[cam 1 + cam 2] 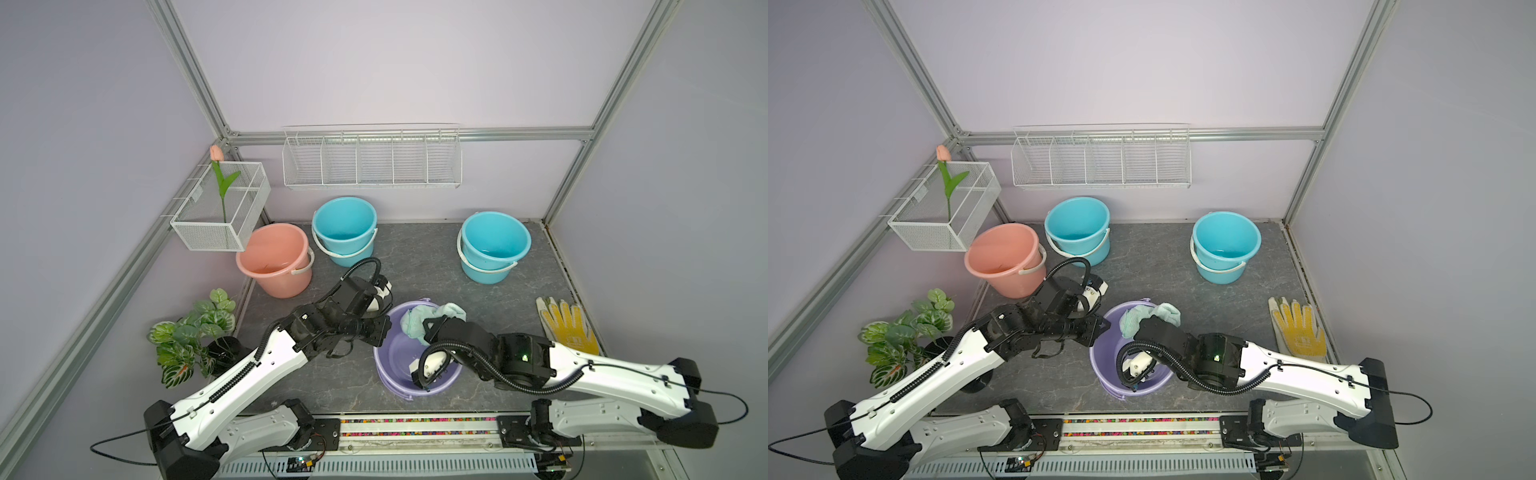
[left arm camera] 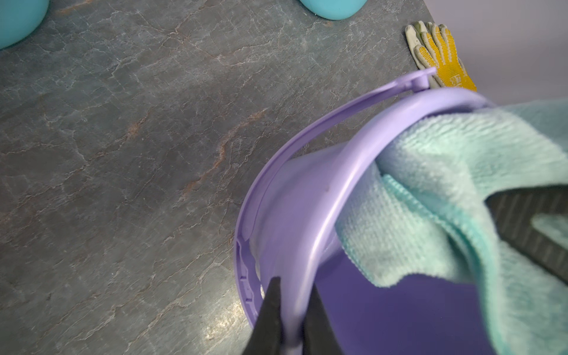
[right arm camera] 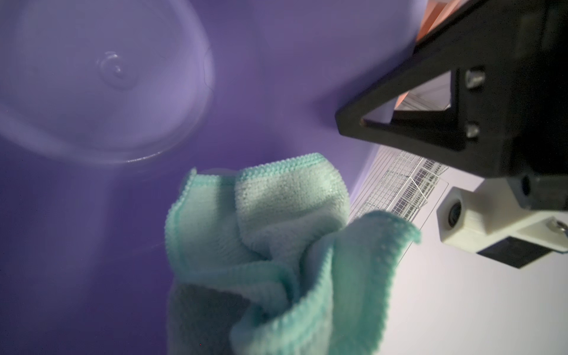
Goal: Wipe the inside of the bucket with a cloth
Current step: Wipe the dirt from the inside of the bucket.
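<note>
Bunching in soft folds, mint-green terry cloth [image 1: 413,326] overhangs purple bucket [image 1: 398,354].

- The lilac bucket [image 1: 390,353] is sitting front and centre, its handle lying folded down along the rim.
- The mint-green cloth [image 1: 415,326] is bunching inside, spilling over the far rim.

A bunched mint-green cloth [image 3: 276,246] is seen inside the purple bucket [image 3: 276,76], whose round floor is shown blurred.
</note>
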Tool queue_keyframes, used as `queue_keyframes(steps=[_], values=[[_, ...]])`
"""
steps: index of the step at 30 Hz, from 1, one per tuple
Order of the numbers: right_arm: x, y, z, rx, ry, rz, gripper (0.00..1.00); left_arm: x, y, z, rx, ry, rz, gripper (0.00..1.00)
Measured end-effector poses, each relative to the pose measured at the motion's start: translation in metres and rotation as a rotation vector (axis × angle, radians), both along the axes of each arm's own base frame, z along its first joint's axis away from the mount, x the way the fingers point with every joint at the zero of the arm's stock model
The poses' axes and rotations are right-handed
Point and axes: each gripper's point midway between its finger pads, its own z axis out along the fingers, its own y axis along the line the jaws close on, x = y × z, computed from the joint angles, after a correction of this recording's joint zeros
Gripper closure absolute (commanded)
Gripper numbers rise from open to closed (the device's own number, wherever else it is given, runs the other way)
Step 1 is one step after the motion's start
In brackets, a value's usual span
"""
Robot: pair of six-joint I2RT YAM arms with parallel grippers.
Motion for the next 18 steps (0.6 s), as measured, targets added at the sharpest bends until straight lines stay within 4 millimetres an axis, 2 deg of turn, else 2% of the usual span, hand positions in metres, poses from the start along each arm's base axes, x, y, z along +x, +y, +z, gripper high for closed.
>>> queue_keyframes(steps=[8,14,18], values=[[0.011,-0.004,-0.005,-0.022,-0.007,-0.040,0.93,-0.002,0.003,-0.011,0.015,0.025,0.012,1.00],[0.029,0.000,-0.031,-0.093,0.021,-0.082,0.93,-0.004,0.005,-0.019,0.029,0.051,0.027,1.00],[0.034,0.006,-0.050,-0.128,0.063,-0.074,0.93,-0.003,0.006,-0.021,0.033,0.057,0.040,1.00]])
